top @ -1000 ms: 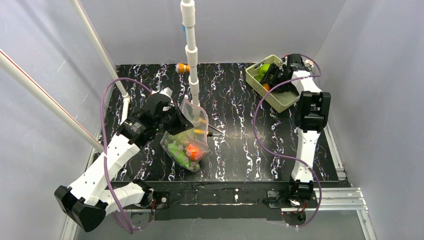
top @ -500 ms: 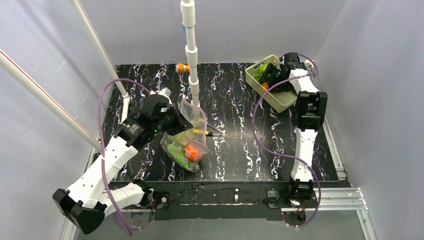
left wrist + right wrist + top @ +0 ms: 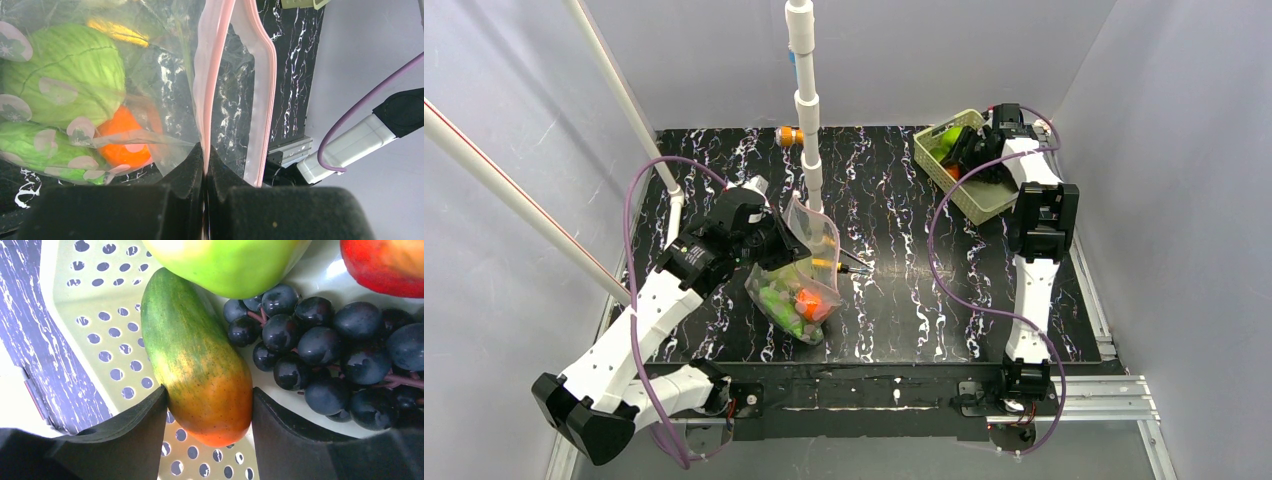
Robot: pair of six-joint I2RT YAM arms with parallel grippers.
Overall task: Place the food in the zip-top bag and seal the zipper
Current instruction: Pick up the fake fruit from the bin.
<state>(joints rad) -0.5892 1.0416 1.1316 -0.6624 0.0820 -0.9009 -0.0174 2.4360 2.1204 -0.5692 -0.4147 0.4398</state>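
The zip-top bag (image 3: 796,285) sat toward 8 o'clock from the middle of the table (image 3: 904,300), its mouth held up and its belly resting on the black marbled top. Inside it you could see a green leafy piece (image 3: 65,80), an orange ball (image 3: 122,145) at that piece's 5 o'clock, and a second green piece (image 3: 35,150) lower down.

The zipper (image 3: 214,75) ran toward 12 o'clock from your left gripper (image 3: 205,152). Its fingers were clenched flat on that pink strip, with only the plastic between them. The other lip of the bag bowed away toward 3 o'clock, so the mouth stood open.

A yellow-handled screwdriver (image 3: 839,267) lay on the table at the bag's 3 o'clock, just beside it.

Out at 1 o'clock, the pale green basket (image 3: 984,200) held more food. Your right gripper (image 3: 207,412) was down inside it, its fingers grasping a green-and-orange fruit (image 3: 200,360) by both flanks. A bunch of dark grapes (image 3: 325,350) touched that fruit at its 3 o'clock. A green fruit (image 3: 230,260) lay at its 12 and a red fruit (image 3: 385,262) at its 2.
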